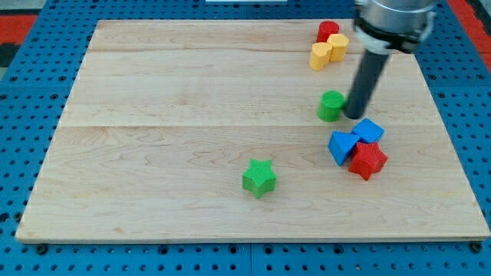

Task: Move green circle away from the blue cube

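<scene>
The green circle [331,105] lies right of the board's middle, apart from the blue cube [369,130], which sits lower right of it. My tip [354,115] stands directly right of the green circle, touching or nearly touching it, and just above-left of the blue cube. The blue cube is clustered with a blue triangular block [341,146] and a red block [368,159].
A green star [259,177] lies below the board's middle. Two yellow blocks [321,54] [337,45] and a red block [327,31] sit near the top edge. The wooden board [153,115] lies on a blue pegboard.
</scene>
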{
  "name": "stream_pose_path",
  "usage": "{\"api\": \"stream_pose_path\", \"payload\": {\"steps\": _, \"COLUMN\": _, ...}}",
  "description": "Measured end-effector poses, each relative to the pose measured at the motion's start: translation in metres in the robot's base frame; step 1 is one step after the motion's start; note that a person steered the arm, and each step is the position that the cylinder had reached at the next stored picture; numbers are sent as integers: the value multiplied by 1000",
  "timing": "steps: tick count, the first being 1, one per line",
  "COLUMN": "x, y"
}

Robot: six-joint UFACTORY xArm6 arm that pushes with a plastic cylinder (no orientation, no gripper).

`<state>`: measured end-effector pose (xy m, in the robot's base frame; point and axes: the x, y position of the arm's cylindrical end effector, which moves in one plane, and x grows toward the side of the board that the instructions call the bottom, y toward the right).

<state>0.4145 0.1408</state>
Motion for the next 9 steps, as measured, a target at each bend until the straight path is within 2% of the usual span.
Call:
{"api": "stream_pose_path", "payload": {"steps": 1, "x": -43, "y": -56}}
{"api": "stream_pose_path", "payload": {"steps": 2, "x": -36, "y": -88}}
{"api": "stream_pose_path", "payload": {"steps": 3, "x": -9, "y": -90}}
{"api": "stream_pose_path", "payload": {"steps": 4, "x": -40, "y": -121}}
{"api": "stream_pose_path", "payload": {"steps": 5, "x": -82, "y": -117}}
{"api": "stream_pose_path", "payload": {"steps": 6, "x": -105, "y": -142}}
{"api": "stream_pose_path", "payload": {"steps": 7, "x": -109, "y": -181}}
{"api": "stream_pose_path", "payload": {"steps": 9, "x": -128, "y": -209}}
